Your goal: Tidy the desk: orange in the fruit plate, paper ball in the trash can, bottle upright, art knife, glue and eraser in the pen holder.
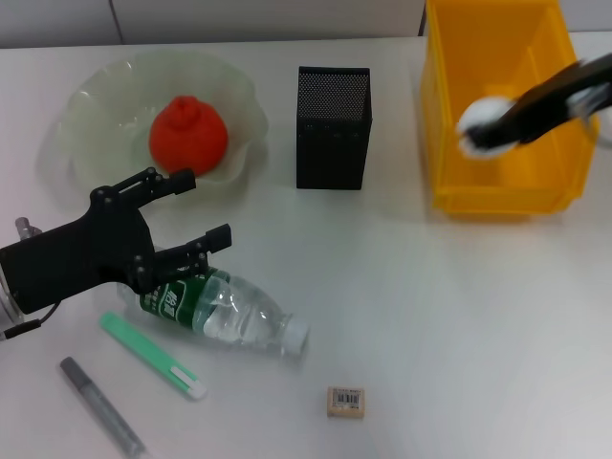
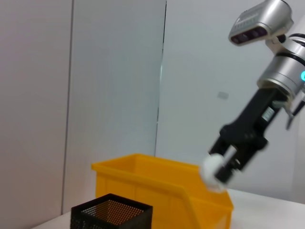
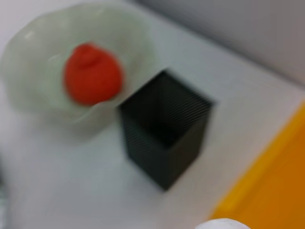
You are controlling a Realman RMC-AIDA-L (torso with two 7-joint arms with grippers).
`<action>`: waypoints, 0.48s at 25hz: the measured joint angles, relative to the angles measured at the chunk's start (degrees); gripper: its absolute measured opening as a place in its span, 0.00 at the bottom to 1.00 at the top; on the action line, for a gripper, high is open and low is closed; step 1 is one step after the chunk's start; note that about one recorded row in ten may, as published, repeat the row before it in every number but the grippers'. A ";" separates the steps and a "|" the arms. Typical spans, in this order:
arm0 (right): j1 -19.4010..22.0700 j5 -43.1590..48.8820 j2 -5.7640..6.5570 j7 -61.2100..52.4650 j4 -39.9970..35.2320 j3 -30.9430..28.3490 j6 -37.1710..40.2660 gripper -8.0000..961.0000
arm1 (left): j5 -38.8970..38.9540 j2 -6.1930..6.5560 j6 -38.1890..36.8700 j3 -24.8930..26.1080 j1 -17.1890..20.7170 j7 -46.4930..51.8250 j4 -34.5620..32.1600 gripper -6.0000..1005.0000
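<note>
My right gripper (image 1: 490, 126) is shut on the white paper ball (image 1: 473, 117) and holds it over the yellow trash can (image 1: 497, 191); the left wrist view shows the paper ball (image 2: 212, 171) just above the rim. The orange (image 1: 188, 134) sits in the pale-green fruit plate (image 1: 96, 105). The black mesh pen holder (image 1: 332, 129) stands between plate and can. The bottle (image 1: 229, 311) lies on its side, cap toward the right. My left gripper (image 1: 206, 207) hovers open over its base end. Glue (image 1: 153, 356), art knife (image 1: 100, 404) and eraser (image 1: 346, 401) lie on the desk near the front.
The desk is a white surface with a wall behind it. The right wrist view shows the orange (image 3: 90, 78), pen holder (image 3: 164, 129) and the trash can's edge (image 3: 271, 191) below.
</note>
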State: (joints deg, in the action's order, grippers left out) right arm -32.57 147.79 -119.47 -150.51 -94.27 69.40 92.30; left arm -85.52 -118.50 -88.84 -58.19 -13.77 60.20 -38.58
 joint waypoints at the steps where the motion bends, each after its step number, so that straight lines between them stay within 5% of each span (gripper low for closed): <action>1: 0.09 0.06 0.08 1.93 0.28 -3.78 -0.71 0.51 | 0.00 0.02 -0.77 0.00 0.05 0.00 0.00 0.83; 9: -0.69 -0.21 0.68 9.17 16.22 -8.99 -16.69 0.54 | -0.86 0.13 -2.66 -1.72 -0.01 0.03 -1.88 0.82; 12: -0.73 -0.84 0.77 10.05 18.53 -9.11 -19.28 0.67 | -2.98 0.13 -2.67 -2.82 0.15 0.75 -4.94 0.81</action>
State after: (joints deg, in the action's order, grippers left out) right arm -33.30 146.95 -118.70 -140.46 -75.75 60.28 73.02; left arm -88.50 -118.37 -91.52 -61.01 -13.61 60.95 -43.52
